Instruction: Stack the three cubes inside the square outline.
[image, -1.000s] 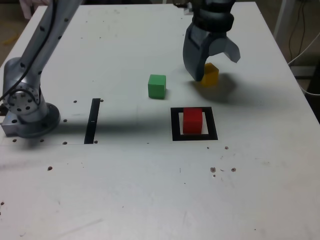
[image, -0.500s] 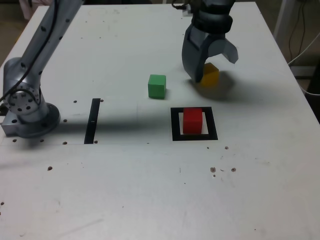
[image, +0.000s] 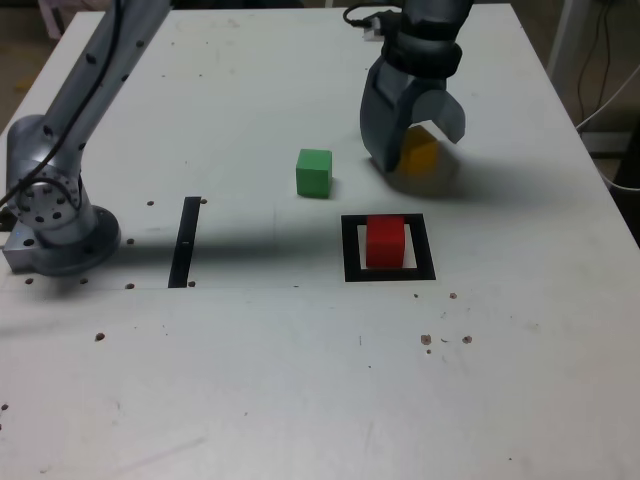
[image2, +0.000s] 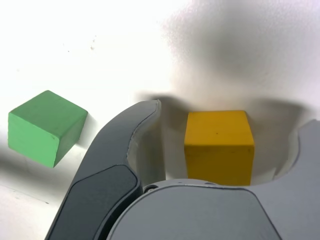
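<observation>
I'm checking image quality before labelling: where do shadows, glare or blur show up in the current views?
Exterior view: soft shadow around the yellow cube and a blurry shadow band beside the black strip; wrist view: tabletop washed out near-white, soft-edged shadows either side of the yellow cube.

One block (image2: 219, 147) lies between the hand's (image: 424, 152) sides; in the exterior view, another block (image: 314, 173) lies left of it, the third block (image: 385, 242) before it, in the square (image: 352, 262).

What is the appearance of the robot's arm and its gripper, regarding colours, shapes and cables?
The arm is silvery grey and tubular, with dark round dots along it and a black cable. Its base is rounded. The gripper is matte grey with smooth, curved, claw-like jaws; one has a darker inset panel outlined in black.
</observation>
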